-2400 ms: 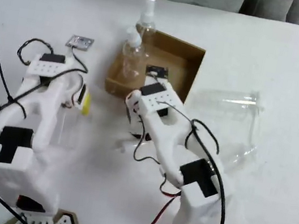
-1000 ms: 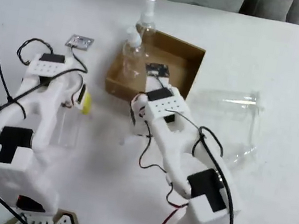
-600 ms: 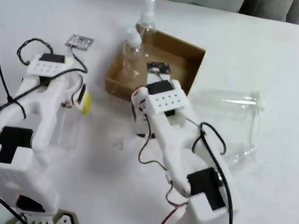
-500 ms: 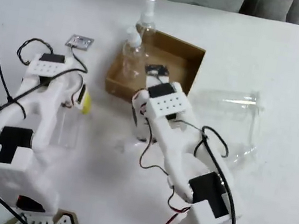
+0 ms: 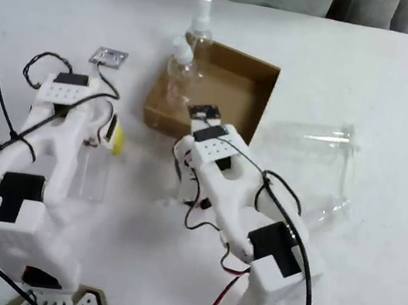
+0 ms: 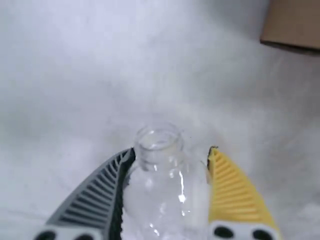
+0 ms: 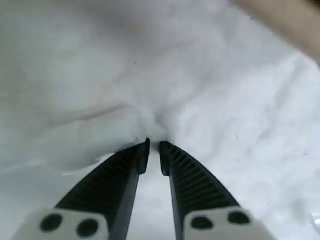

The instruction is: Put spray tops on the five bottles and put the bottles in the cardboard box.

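My left gripper (image 6: 171,151) is shut on a clear, open-necked bottle (image 6: 160,170) that stands upright on the white table, with a grey and a yellow finger on either side of it. From above, that gripper (image 5: 107,144) and its bottle (image 5: 95,173) sit left of the cardboard box (image 5: 234,87). My right gripper (image 7: 154,147) has its black fingers pinched nearly together on the end of a white spray top (image 7: 90,147) low over the table. In the high view it (image 5: 181,188) hangs just in front of the box. Two capped bottles (image 5: 179,66) stand at the box's left end.
Two clear bottles lie on their sides to the right of the box. A small metal plate (image 5: 109,57) rests beyond the left arm. Box corners show in the left wrist view (image 6: 295,25) and the right wrist view (image 7: 290,20).
The right arm shifted back and forth in front of the box and now sits a little lower and further left. The left arm and its bottle stayed still.
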